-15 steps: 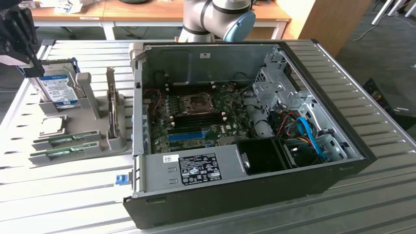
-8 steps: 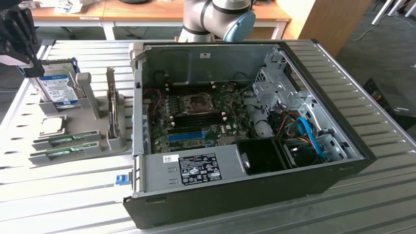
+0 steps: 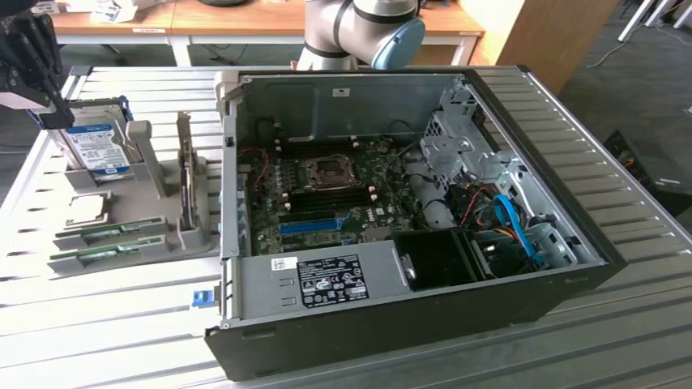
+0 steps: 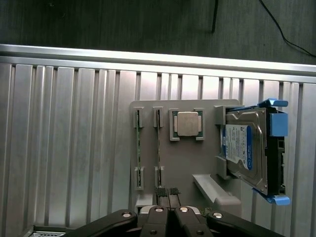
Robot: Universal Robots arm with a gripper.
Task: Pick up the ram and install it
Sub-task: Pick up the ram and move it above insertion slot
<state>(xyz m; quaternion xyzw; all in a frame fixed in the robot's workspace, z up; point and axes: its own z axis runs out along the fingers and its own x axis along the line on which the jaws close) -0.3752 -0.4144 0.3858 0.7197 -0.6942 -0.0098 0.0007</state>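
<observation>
Two ram sticks stand on edge in the slots of a grey holder (image 4: 207,111): one ram stick (image 4: 138,148) and a second one (image 4: 159,145) beside it. In the exterior view the same sticks (image 3: 103,235) lie at that view's left, near the table's front. My gripper (image 4: 167,191) hangs high above the holder, shut with its fingers pressed together and nothing between them. In the exterior view the gripper (image 3: 45,109) is at the upper left, over the hard drive end of the holder.
A silver processor chip (image 4: 187,123) and a blue-labelled hard drive (image 4: 247,153) share the holder. The open computer case (image 3: 411,324) fills the middle, with the motherboard (image 3: 324,194) and its dark memory slots exposed. The arm's base (image 3: 357,32) stands behind the case.
</observation>
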